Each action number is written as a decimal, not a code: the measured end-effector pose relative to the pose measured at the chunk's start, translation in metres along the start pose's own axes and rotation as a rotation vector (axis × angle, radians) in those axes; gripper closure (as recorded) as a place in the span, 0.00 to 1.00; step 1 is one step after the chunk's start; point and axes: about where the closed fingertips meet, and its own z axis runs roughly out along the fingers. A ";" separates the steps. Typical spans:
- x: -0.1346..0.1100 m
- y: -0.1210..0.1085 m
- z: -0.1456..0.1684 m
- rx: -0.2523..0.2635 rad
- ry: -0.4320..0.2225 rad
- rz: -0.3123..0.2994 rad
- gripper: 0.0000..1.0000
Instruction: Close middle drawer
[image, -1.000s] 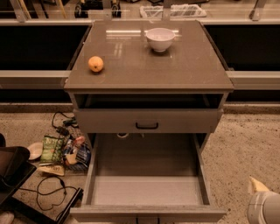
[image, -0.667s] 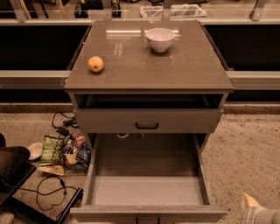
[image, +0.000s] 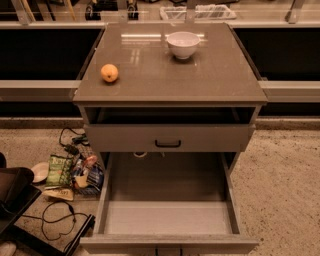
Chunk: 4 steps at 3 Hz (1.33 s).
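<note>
Progress is nil: the middle drawer (image: 167, 216) stands pulled far out below the cabinet (image: 170, 75) worktop, its grey inside bare. My hand is outside the camera's view, so I cannot tell how its fingers stand. The whole push inward is left, I judge.

looks like an office-style robot test space: a lone grey drawer cabinet (image: 170, 80) stands on speckled carpet (image: 285, 175), loose black cables (image: 54, 221) and snack packets (image: 61, 170) litter the floor, long grey rails (image: 37, 90) run behind
</note>
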 end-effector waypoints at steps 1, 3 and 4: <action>0.002 0.025 0.051 -0.093 0.004 -0.048 0.65; -0.028 0.038 0.129 -0.196 -0.046 -0.179 1.00; -0.057 0.029 0.147 -0.201 -0.068 -0.259 1.00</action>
